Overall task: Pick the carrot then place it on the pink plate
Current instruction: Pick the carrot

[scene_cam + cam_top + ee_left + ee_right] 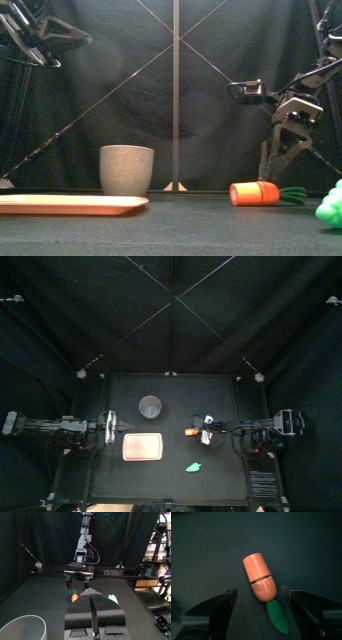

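Right of the tabletop's (127, 481) middle, the carrot (260, 574) lies flat with bare surface around it. The right end effector (258, 591) hangs over it, jaws spread clear of both sides. The pink plate (143, 446) lies well apart to the left. The left end effector (93, 609), jaws closed, hangs high above the tabletop.

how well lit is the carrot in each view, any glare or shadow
Top view: carrot dim, partly under the right gripper. Front view: evenly lit, no glare. Right wrist view: bright against the dark table. Left wrist view: only a sliver shows.
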`<state>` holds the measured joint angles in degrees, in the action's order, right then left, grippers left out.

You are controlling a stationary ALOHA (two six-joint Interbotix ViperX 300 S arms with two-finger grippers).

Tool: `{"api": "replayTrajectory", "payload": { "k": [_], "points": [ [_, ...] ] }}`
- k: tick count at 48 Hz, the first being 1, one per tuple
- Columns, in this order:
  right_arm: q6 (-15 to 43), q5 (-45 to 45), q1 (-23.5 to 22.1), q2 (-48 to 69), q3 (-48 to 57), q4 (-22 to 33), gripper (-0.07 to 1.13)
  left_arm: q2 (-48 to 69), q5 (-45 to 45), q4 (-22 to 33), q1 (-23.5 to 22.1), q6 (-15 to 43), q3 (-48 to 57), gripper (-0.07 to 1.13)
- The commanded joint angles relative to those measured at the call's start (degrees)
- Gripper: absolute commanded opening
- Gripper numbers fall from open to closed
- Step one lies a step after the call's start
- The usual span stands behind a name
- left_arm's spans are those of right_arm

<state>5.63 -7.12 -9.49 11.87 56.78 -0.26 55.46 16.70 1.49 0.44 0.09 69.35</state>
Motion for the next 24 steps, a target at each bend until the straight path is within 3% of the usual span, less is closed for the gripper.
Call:
{"api": "replayTrajectory", "payload": {
  "k": [1,12,24],
  "points": [
    [-0.09,1.85,-0.09,-1.05,-1.41,-0.09,1.02,0.09,0.35,-0.09,0.09,0.09,-0.88,-0.03],
    [-0.18,3.16,-0.35,-5.54,-3.78,0.35,0.96,0.09,0.35,0.0,0.09,0.0,-0.79,-0.03],
    [-0.35,3.16,-0.26,-9.93,-5.89,0.35,0.65,0.09,0.35,0.09,0.09,0.0,0.0,-0.03]
  ]
}}
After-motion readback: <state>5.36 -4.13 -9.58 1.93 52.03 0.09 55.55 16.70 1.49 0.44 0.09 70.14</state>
